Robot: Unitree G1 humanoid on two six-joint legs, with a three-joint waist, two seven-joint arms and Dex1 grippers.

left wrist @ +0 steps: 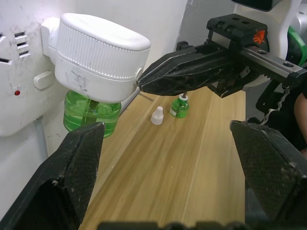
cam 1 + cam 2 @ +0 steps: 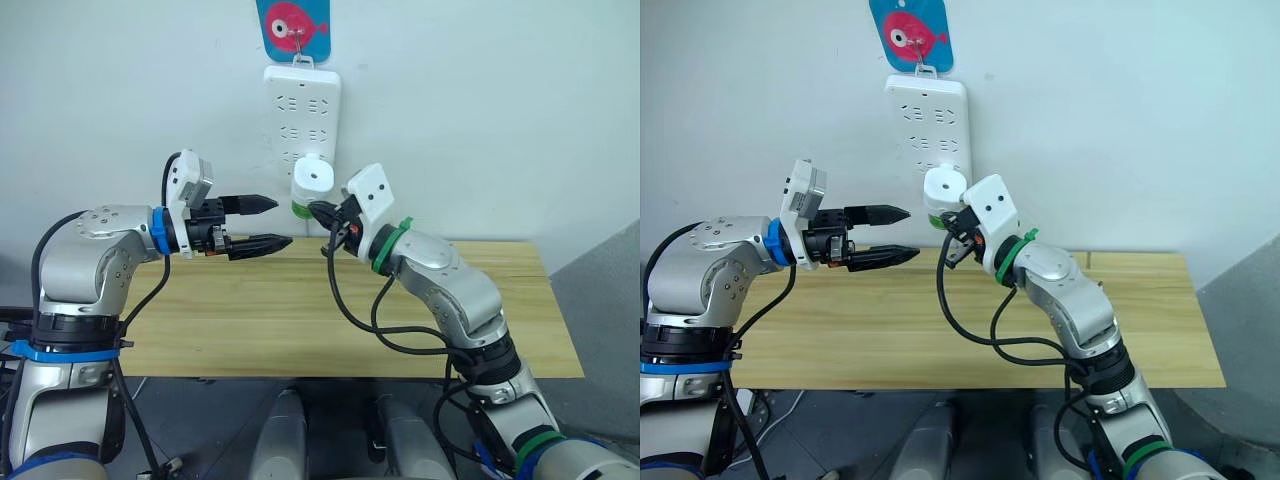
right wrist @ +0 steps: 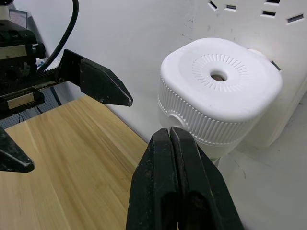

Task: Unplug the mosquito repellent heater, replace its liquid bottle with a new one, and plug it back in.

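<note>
Mosquito repellent heater (image 2: 313, 178), a small white rounded unit with a round hole in its top face, plugged into the lower part of the white power strip (image 2: 301, 105) that hangs on the wall at upper centre of the head views. A green liquid bottle (image 1: 91, 111) sits under the heater, above the wooden tabletop (image 2: 280, 320). A pink-and-blue fish hook (image 2: 293, 27) carries the strip at the top edge of the frame.

Left gripper (image 2: 262, 222), left of centre, with its fingers wide apart, one above the other, tips pointing toward the heater and stopping short of it.

Right gripper (image 2: 318, 212), just right of centre, with its fingers pressed together and empty; their tips lie just beside the heater's lower edge, contact uncertain.

On the tabletop, seen in the left wrist view beyond the heater: a second small green bottle (image 1: 180, 106) and, just beside it, a white cap (image 1: 157, 115).
</note>
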